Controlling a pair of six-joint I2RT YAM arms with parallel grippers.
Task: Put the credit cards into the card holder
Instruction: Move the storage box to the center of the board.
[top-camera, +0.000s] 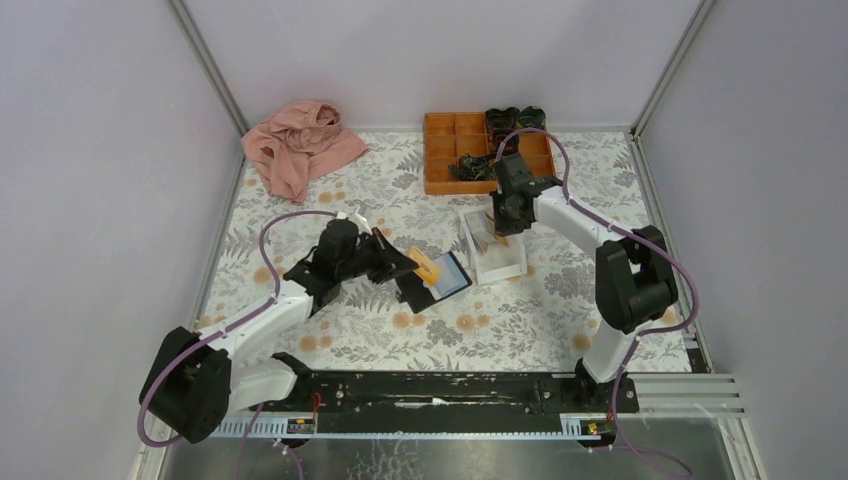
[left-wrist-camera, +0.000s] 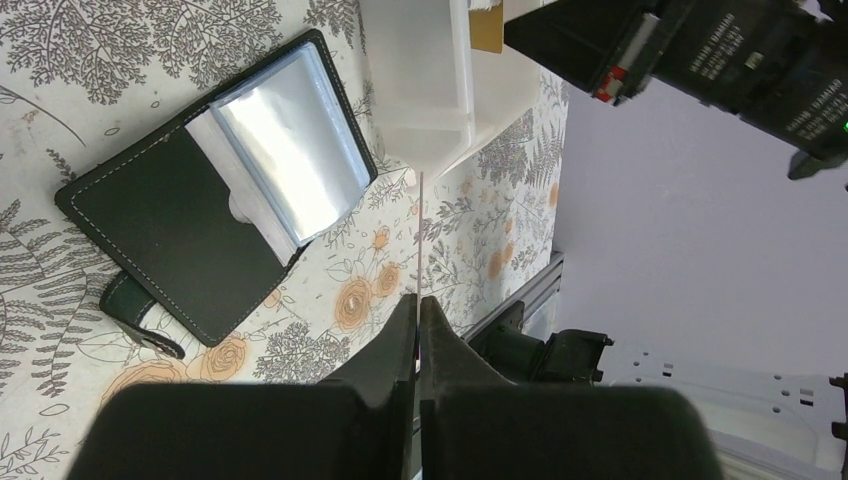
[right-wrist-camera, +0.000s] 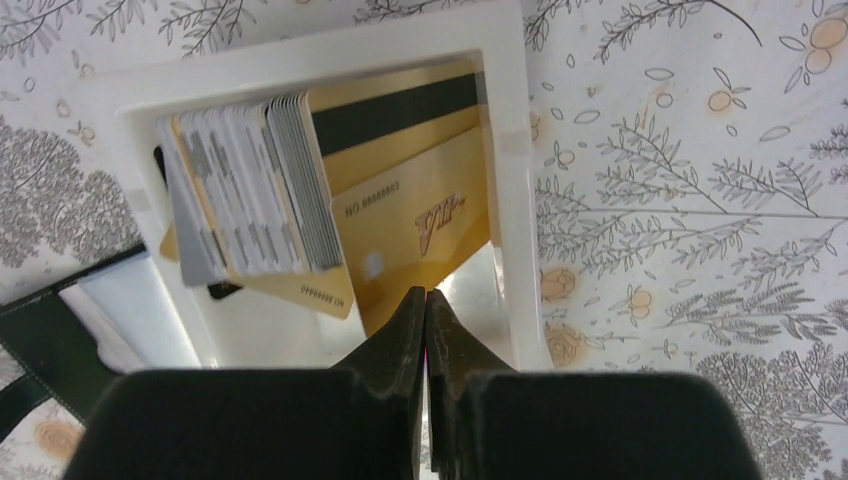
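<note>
1. Noted left pincer (left-wrist-camera: 420, 300) clenched on an orange card (top-camera: 427, 268), near the open holder (left-wrist-camera: 170, 240).
2. Found holder flat on the table (left-wrist-camera: 60, 60), beside the white tray (right-wrist-camera: 508, 200).
3. Observed right pincer (right-wrist-camera: 427, 293) closed, tips at a gold card (right-wrist-camera: 420, 210) in the tray; grip unconfirmed.
4. Recorded more cards (right-wrist-camera: 250, 190) stacked in same tray.

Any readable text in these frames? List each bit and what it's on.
"VIP": on the gold card leaning in the white tray.
Number strings on that card and on the lower gold card: too small to read reliably.
White lettering on the right arm housing: blurred, unreadable.
</note>
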